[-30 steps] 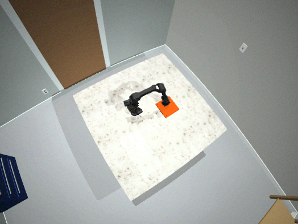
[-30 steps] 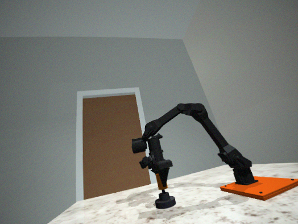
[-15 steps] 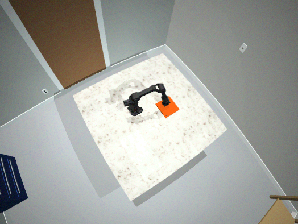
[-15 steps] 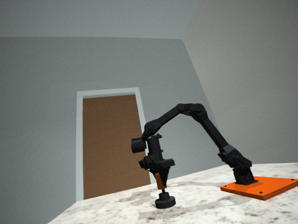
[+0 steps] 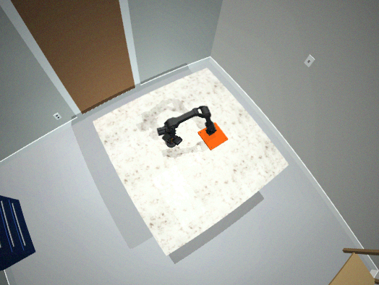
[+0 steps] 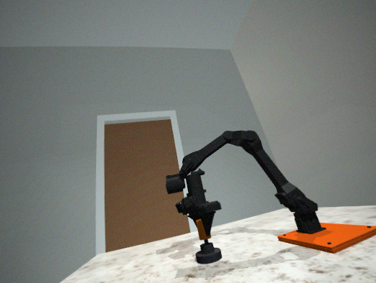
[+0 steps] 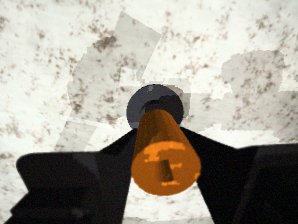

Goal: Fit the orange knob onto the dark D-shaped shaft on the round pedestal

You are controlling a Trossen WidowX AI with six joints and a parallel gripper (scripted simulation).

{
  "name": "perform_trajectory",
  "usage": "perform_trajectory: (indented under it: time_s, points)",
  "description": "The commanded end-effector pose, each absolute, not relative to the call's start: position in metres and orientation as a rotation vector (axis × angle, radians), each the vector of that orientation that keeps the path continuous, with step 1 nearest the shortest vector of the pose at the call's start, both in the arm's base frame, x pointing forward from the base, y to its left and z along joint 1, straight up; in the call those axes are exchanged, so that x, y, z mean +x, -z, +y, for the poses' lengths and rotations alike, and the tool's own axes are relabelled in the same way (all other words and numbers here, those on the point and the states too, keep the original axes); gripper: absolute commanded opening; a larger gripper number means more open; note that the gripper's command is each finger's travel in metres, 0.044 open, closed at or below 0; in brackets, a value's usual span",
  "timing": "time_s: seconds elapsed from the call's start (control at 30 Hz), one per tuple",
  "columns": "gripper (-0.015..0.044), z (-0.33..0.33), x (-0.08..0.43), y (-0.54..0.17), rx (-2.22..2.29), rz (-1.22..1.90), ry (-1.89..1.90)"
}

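Note:
The orange knob [image 6: 203, 230] [image 7: 159, 131] is a long cylinder with a dark mark on its top face. My gripper [image 7: 157, 131] is shut on it, with black fingers on both sides. In the exterior view the knob leans slightly with the gripper. Its lower end is at the top of the thin dark shaft [image 6: 207, 241], and a short length of shaft shows below it. I cannot tell whether the shaft tip is inside the hole. The round dark pedestal [image 6: 209, 256] [image 7: 171, 96] stands below, apart from the knob. The shaft's flat side is hidden.
The arm arches from its orange base plate [image 5: 215, 142] [image 6: 330, 241] over to the pedestal. The speckled white table [image 5: 202, 195] [image 6: 251, 267] carries the base plate and pedestal. Arm shadows lie around the pedestal.

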State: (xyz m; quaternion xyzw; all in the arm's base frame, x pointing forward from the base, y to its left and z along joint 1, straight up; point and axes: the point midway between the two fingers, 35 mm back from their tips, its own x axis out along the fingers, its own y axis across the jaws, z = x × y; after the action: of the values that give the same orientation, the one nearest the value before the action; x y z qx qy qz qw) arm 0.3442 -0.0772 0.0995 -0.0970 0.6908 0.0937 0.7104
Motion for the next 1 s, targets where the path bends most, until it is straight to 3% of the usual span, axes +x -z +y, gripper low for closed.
perform_trajectory:
  time_s: [0.0, 0.27, 0.97]
  points:
    - [0.0000, -0.0771, 0.3430, -0.1036, -0.221, 1.530, -0.208]
    - [0.0000, -0.0781, 0.3451, -0.1048, -0.387, 1.508, -0.369]
    - [0.0000, -0.0778, 0.3448, -0.0987, -0.387, 1.508, -0.369]
